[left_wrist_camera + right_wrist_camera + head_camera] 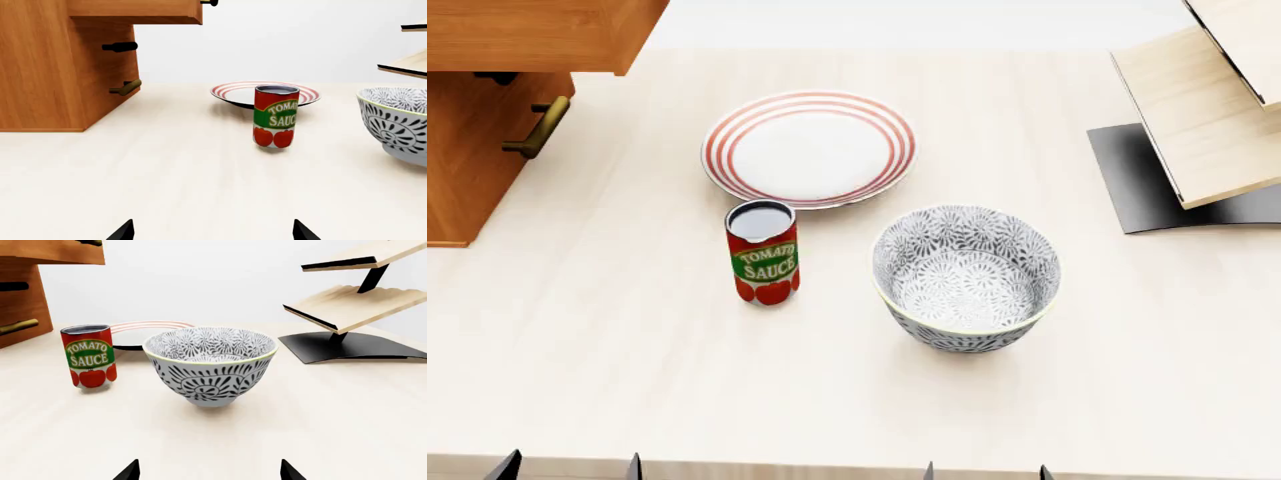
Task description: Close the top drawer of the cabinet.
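The top drawer juts out from the cabinet at far left — both end effectors, left and right, hang apart over the surface, holding nothing.

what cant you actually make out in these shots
- Orange-brown wooden top drawer: every view's upper edge cuts it off, so its inside is unseen.
- Its dark bar handle: only an end shows in the left wrist view.
- Pale plywood rack: cropped in all views.
- Both grippers: only dark fingertip points show.
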Controlling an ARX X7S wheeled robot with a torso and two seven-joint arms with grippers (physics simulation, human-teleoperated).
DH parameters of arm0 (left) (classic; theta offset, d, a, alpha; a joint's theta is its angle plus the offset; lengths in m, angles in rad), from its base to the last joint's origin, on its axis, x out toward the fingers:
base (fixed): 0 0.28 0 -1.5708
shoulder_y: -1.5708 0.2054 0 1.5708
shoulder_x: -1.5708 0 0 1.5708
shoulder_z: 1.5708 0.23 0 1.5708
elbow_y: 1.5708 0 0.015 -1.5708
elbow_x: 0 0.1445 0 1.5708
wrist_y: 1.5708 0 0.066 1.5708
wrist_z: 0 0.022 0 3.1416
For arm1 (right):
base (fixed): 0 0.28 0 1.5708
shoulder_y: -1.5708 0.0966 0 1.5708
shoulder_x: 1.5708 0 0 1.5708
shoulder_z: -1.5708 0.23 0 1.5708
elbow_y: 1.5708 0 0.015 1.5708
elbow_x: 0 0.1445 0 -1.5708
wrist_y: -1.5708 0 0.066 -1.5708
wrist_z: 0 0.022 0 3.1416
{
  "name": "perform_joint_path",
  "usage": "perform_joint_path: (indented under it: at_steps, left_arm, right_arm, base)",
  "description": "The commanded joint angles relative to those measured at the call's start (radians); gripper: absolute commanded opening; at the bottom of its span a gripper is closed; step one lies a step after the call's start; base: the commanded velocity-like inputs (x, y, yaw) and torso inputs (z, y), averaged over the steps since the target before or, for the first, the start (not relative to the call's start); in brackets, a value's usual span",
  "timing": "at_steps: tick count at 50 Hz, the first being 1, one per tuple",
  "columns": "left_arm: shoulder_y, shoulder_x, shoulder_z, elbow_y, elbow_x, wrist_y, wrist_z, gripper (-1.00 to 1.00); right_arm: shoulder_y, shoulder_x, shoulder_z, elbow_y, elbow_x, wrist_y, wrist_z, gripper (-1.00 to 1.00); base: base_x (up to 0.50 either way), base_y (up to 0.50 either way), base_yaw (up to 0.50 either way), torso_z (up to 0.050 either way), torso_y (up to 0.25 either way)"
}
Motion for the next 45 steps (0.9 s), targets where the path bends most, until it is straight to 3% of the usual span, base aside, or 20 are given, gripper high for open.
perform_joint_path:
  at_steps: [1, 17, 24, 31, 36, 40, 44, 45]
  left_arm:
    - [-0.004, -0.018, 0.023, -0.013, 0.000, 0.010, -0.023, 1.00]
    - [-0.023, -0.053, 0.063, -0.039, -0.064, 0.020, -0.072, 1.00]
    - [-0.024, -0.070, 0.075, -0.046, -0.066, 0.029, -0.083, 1.00]
    - [-0.046, -0.091, 0.100, -0.067, -0.042, 0.045, -0.090, 1.00]
    - [-0.071, -0.103, 0.115, -0.088, -0.026, 0.058, -0.097, 1.00]
    - [-0.084, -0.114, 0.118, -0.094, -0.023, 0.060, -0.101, 1.00]
    - [-0.086, -0.124, 0.125, -0.093, -0.011, 0.071, -0.107, 1.00]
    - [-0.059, -0.153, 0.125, 0.030, -0.082, 0.014, -0.042, 1.00]
  right_arm:
    - [0.002, 0.010, -0.014, 0.002, 0.010, 0.000, 0.013, 1.00]
    - [0.019, 0.054, -0.062, 0.038, 0.018, -0.032, 0.100, 1.00]
    - [0.015, 0.062, -0.060, 0.016, -0.004, -0.355, 0.152, 1.00]
    - [0.036, 0.051, 0.010, -0.008, 0.004, -0.546, 0.266, 1.00]
    - [0.049, 0.027, 0.130, -0.075, -0.082, -0.686, 0.444, 1.00]
    - [0.065, 0.026, 0.219, -0.032, -0.046, -0.808, 0.562, 1.00]
    - [0.046, 0.033, 0.233, -0.079, -0.041, -0.812, 0.605, 1.00]
    - [0.079, 0.048, 0.260, -0.229, -0.090, -0.695, 0.600, 1.00]
  base:
    - [0.00, 0.00, 0.00, 0.000, 0.000]
    - [0.00, 0.00, 0.00, 0.000, 0.000]
    - [0.00, 0.00, 0.00, 0.000, 0.000]
    - [0.00, 0.00, 0.00, 0.000, 0.000]
    - [0.00, 0.00, 0.00, 0.000, 0.000]
    - [0.00, 0.00, 0.00, 0.000, 0.000]
    - [0.00, 0.00, 0.00, 0.000, 0.000]
    - [0.00, 0.00, 0.00, 0.000, 0.000]
